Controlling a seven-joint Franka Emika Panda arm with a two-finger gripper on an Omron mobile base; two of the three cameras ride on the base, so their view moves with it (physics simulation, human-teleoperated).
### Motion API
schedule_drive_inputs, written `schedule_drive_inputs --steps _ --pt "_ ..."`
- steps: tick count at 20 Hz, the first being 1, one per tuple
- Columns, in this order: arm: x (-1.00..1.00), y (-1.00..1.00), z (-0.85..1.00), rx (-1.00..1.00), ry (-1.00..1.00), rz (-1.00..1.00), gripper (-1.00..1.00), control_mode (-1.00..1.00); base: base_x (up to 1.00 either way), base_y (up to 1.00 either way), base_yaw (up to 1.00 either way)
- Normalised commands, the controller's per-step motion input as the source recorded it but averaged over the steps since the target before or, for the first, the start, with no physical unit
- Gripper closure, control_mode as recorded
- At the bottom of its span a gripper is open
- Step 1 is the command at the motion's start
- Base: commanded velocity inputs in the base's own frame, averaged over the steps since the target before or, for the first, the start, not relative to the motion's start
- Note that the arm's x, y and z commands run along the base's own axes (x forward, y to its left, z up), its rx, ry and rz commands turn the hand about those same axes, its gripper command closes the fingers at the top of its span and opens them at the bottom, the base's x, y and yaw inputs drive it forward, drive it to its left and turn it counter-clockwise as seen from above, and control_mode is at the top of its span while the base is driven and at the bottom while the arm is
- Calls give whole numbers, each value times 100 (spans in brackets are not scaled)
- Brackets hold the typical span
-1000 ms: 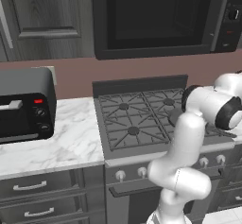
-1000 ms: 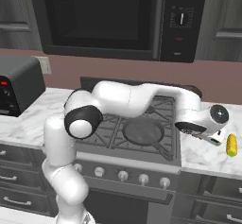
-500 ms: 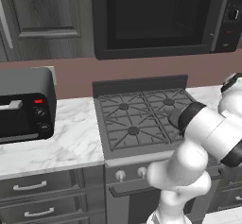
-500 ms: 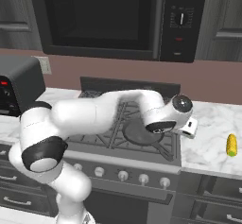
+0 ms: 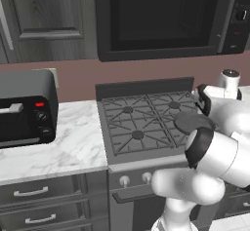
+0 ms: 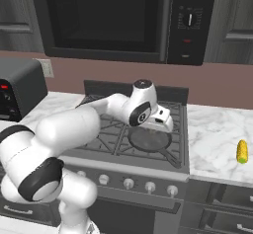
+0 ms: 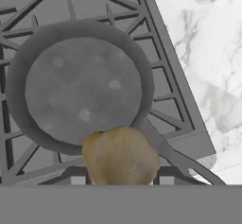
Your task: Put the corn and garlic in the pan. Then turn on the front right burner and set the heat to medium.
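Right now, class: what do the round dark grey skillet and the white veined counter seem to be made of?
Round dark grey skillet: probably metal, with a dull matte finish and faint pale specks. White veined counter: looks like polished marble, judging by its grey veining, though it may be an imitation.

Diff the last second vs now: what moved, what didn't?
The arm swung from the right counter beside the corn back over the stove, carrying the garlic in the tool. The garlic now hangs by the near rim of the pan, not yet released. Unchanged: corn on the right counter, pan empty on the front right burner, toaster oven in place.
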Motion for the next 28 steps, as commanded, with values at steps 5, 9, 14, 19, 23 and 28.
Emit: schedule_drive_inputs --steps 5,9,14,19,23,28 --pt "17 -5 -1 2 8 0 100 -100 0 0 0" --pt "46 -28 -11 7 14 7 100 -100 0 0 0" --pt "50 -8 -10 7 17 8 100 -100 0 0 0" --pt "39 0 -12 7 15 8 100 -100 0 0 0" --pt "23 0 -43 3 5 5 100 -100 0 0 0" --pt "9 0 -48 2 0 4 100 -100 0 0 0"
